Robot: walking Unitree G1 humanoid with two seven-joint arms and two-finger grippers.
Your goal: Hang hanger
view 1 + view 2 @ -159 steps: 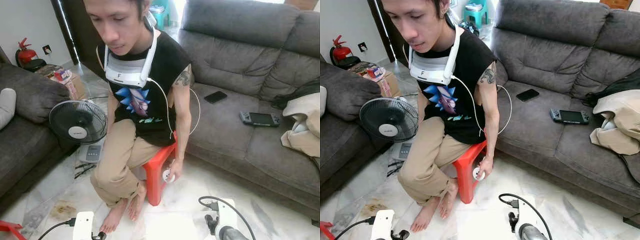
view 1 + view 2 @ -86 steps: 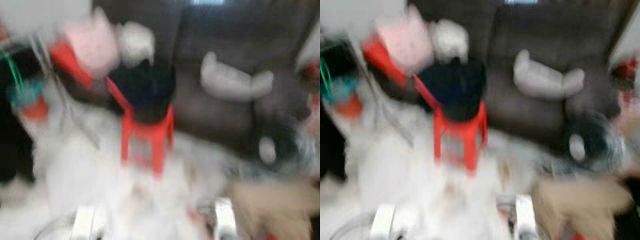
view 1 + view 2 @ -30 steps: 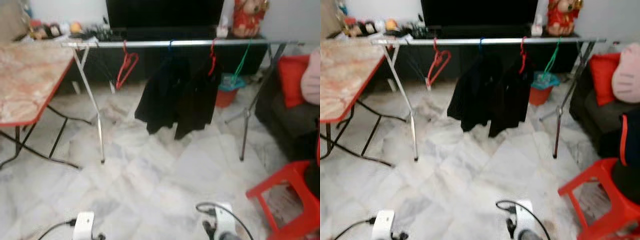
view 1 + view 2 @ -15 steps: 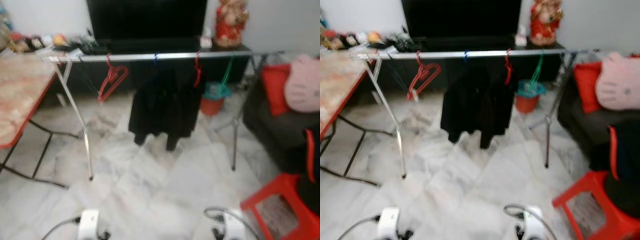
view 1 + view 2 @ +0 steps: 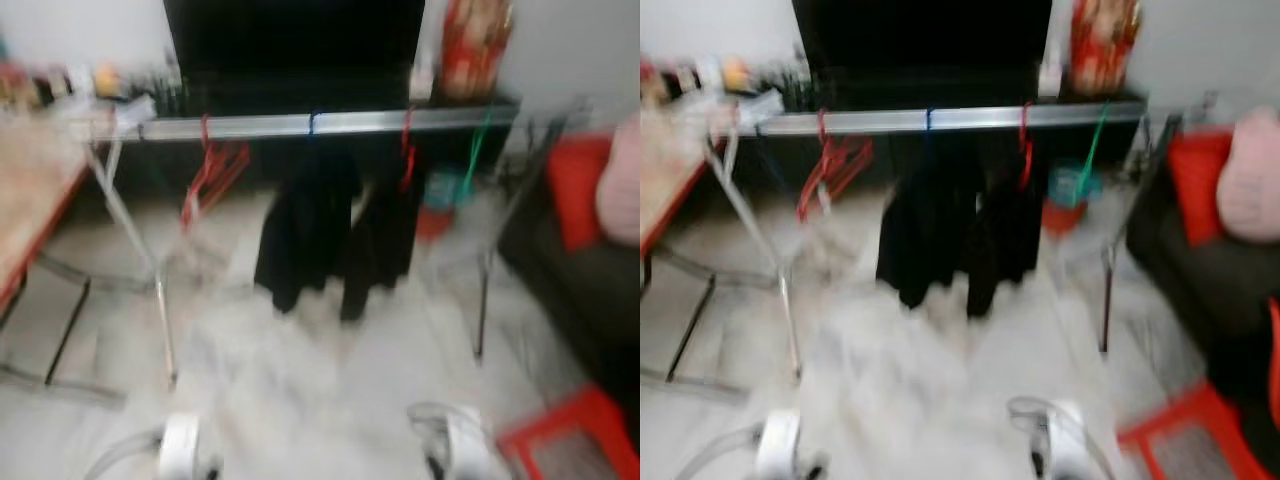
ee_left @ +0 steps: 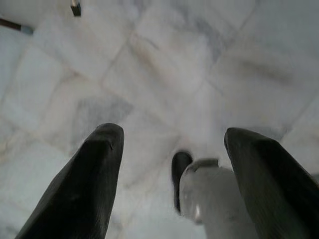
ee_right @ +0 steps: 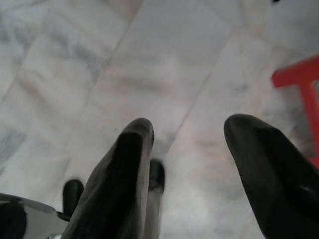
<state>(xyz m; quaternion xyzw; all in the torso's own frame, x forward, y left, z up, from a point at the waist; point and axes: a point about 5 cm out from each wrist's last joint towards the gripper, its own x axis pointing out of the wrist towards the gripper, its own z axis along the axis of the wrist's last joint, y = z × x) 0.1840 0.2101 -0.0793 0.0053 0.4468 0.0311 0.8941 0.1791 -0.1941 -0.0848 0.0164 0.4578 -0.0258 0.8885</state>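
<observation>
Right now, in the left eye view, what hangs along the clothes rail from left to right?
Red hangers → black garment on a blue hook → black garment on a red hanger → green hanger.

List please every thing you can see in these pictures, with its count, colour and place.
Clothes rail: one, silver, across the room ahead.
Empty hangers: red, number unclear, left part of rail.
Garments: two, black, hanging mid-rail.
Green hanger: one, right part of rail.
Folding table: one, marbled top with red edge, far left.
Stool: one, red, lower right.
Floor: pale marble tiles.
Left gripper: open, above floor.
Right gripper: open, above floor.
</observation>
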